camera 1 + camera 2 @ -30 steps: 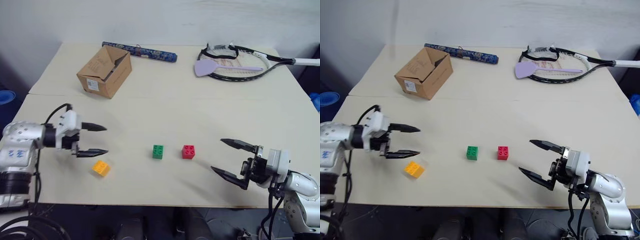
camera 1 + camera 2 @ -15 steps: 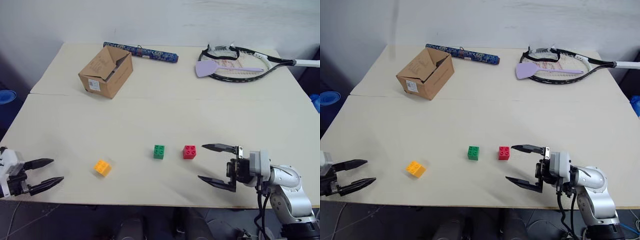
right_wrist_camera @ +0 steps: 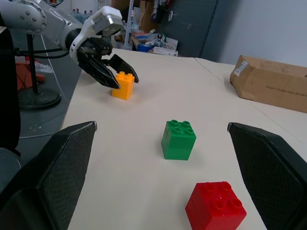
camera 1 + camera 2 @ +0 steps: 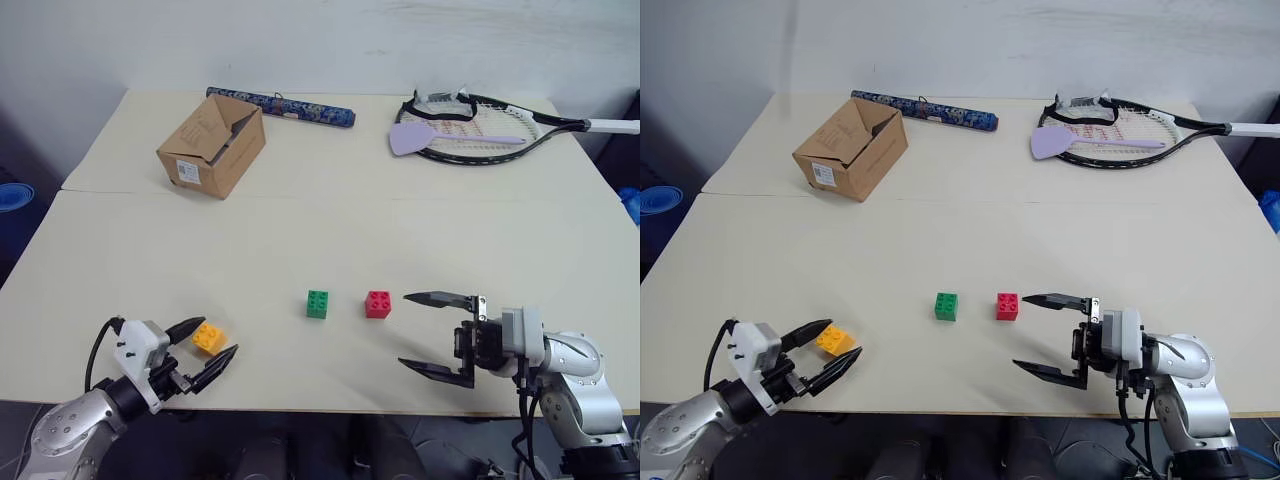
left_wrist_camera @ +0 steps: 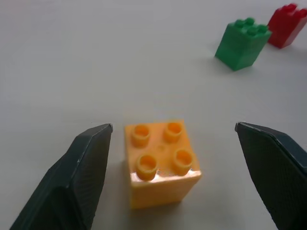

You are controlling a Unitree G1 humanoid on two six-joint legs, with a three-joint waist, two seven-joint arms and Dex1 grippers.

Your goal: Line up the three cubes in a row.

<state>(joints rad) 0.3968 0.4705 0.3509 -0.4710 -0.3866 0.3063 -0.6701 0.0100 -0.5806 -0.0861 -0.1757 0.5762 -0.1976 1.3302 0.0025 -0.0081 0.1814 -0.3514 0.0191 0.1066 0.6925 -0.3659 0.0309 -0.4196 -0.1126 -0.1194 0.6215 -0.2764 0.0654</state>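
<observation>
Logging what I see from my station, 1 entry per line.

Table (image 4: 330,230): pale top, carries all 3 cubes and the other items.
Yellow-orange cube (image 4: 208,337): near the front edge on the robot's left, studs up, turned at an angle to the table edge.
Green cube (image 4: 317,303): centre front of the table, studs up, well apart from the yellow-orange one.
Red cube (image 4: 378,303): just beside the green cube on its right, a small gap between them, level with it.
Row status: green and red sit side by side; the yellow-orange cube lies off to the left and a little nearer the front edge.
Left gripper (image 4: 206,352): I read its 2 black fingers as spread, one on either side of the yellow-orange cube; in the left wrist view the cube (image 5: 159,162) sits between them with a gap on each side, so nothing is gripped.
Right gripper (image 4: 432,333): fingers spread wide, nothing between them, pointing toward the red cube and stopping just short of it.
Cardboard box (image 4: 211,144): rear left of the table, flaps open.
Patterned blue roll (image 4: 280,104): behind the box, along the far edge.
Racket (image 4: 487,125): rear right, lying flat.
Lilac spatula (image 4: 430,136): resting across the racket.
</observation>
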